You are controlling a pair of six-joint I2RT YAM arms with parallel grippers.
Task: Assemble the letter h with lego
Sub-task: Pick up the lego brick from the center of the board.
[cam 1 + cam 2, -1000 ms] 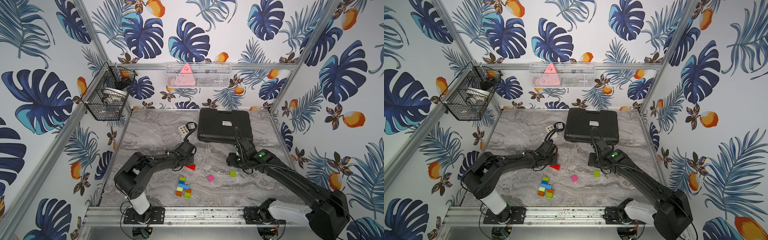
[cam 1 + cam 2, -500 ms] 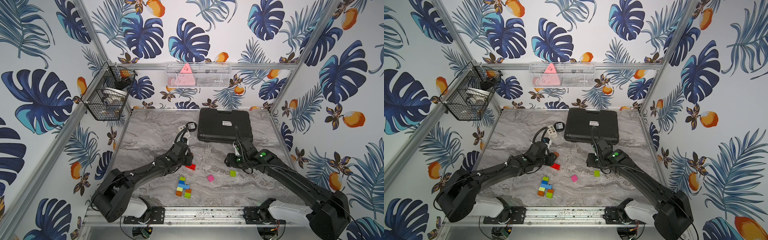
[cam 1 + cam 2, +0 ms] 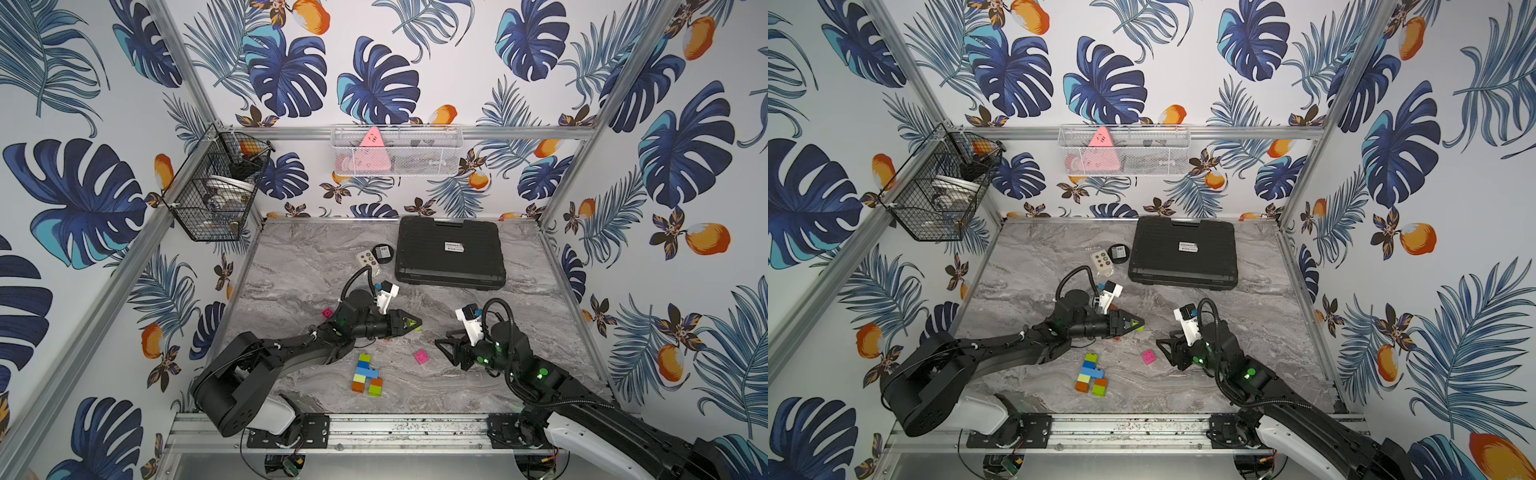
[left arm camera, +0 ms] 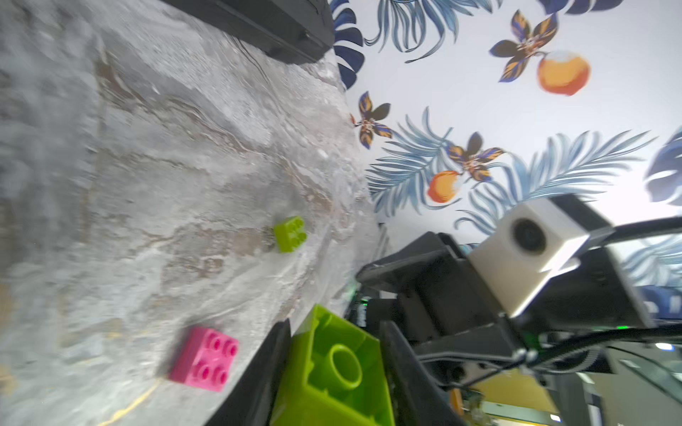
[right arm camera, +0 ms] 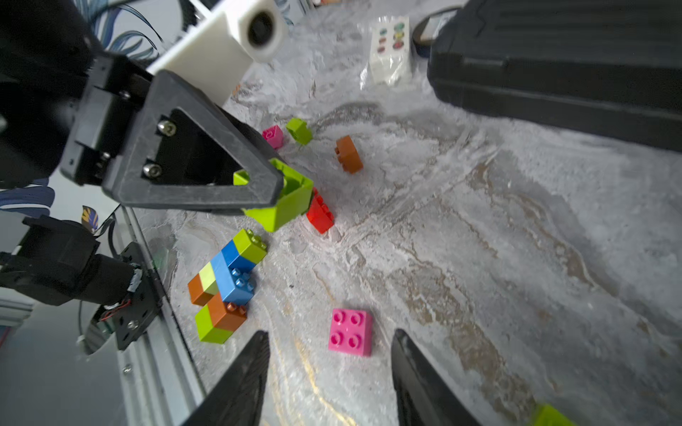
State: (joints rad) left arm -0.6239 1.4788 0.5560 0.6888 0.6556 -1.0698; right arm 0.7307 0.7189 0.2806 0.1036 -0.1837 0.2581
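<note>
Near the middle of the grey marbled bench [image 3: 291, 270], a lime green plastic brick [image 4: 332, 369] is clamped between the black fingers [image 4: 269, 372] of the left claw [image 3: 413, 323], which is closed narrowly on the brick's sides. The hollow underside of the brick, with its round tube, is turned toward the left wrist camera. In the right wrist view the held brick is seen just beside a red studded brick [image 5: 319, 214] that lies on the bench; whether the two touch cannot be told.

Closer to the front rail, a cluster of joined bricks [image 3: 365, 372] is laid on the bench, made up of lime green, blue, light blue and orange pieces pressed together.

The right claw [image 3: 441, 348] is held wide open and nothing is gripped by it. A pink square four-stud brick [image 5: 350, 332] is found on the bench just ahead of its fingertips, untouched, with its studs facing up.

Beyond the left claw, an orange brick [image 5: 348, 155], a second pink brick [image 5: 273, 136] and a second lime green brick [image 5: 299, 131] are scattered on the bench, the last two close together and the orange one apart from them. A third lime green brick [image 4: 290, 234] is seen on the bench near the right arm.

At the back of the bench a closed black plastic case [image 3: 449, 253] is set down. A white card with coloured dots [image 3: 368, 259] and a round black object [image 3: 382, 253] are placed just beside the case, on the left arm's side.
</note>
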